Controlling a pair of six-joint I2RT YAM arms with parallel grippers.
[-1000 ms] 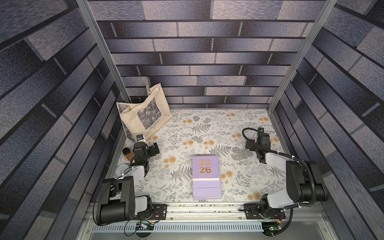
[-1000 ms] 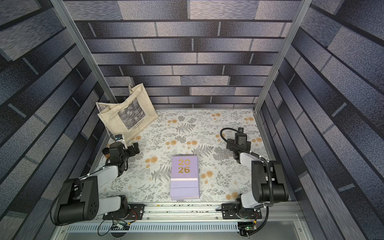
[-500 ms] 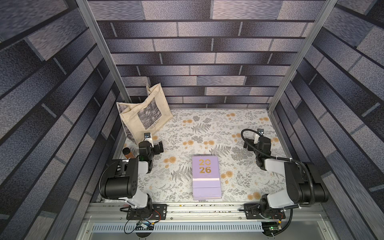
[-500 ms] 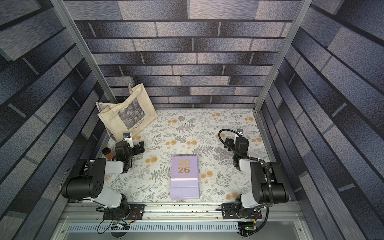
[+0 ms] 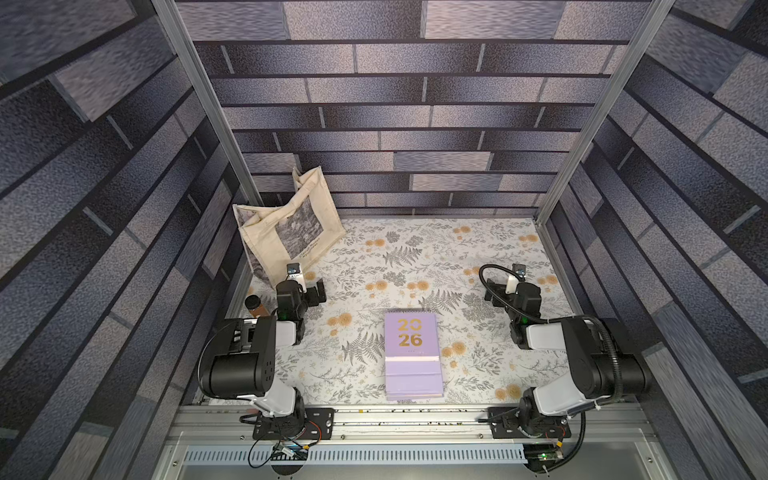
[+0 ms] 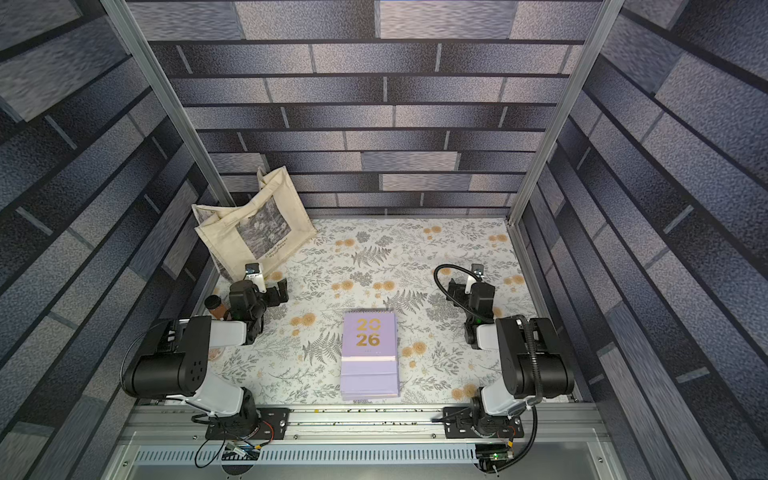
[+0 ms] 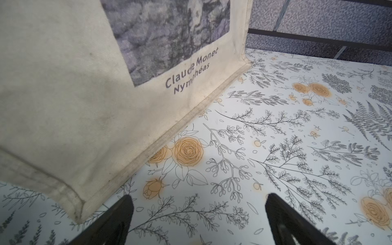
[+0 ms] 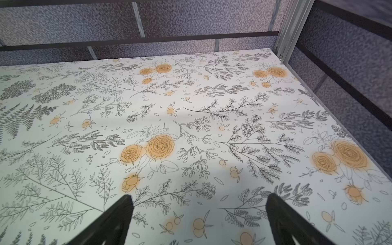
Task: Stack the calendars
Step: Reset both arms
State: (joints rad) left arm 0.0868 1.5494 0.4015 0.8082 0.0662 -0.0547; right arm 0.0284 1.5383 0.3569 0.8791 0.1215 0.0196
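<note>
Lying in one squared, lavender-topped pile at lower centre of both top views, the calendars look fully stacked. The left gripper by the tote bag and the right gripper over the floral tabletop gape wide, empty, probably parked clear of the pile.

Lavender calendars stacked flat, gold "20 26" cover up, near-center of table.
</note>
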